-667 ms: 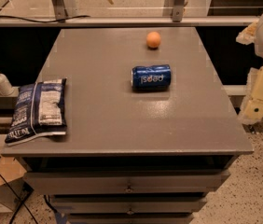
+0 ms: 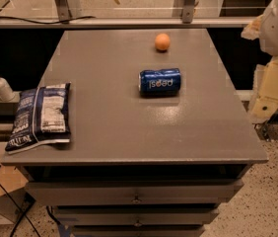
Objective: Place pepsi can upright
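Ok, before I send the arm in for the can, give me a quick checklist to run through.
1. Target found: ok, the pepsi can sits mid-table in full view.
2. Can upright: not ok, it lies on its side.
3. Room around the can: ok, the orange ball behind it and the snack bag at the left are both well apart.
4. Position of the gripper: not ok, it is beyond the right edge of the table.

Grey drawer table [image 2: 129,132] standing at centre, blue-and-white snack bag [image 2: 41,116] lying flat on its near left corner, small orange ball [image 2: 162,42] sitting toward the far edge, white pump bottle [image 2: 1,85] standing left of the table, gripper [image 2: 271,90] hanging beyond its right edge.
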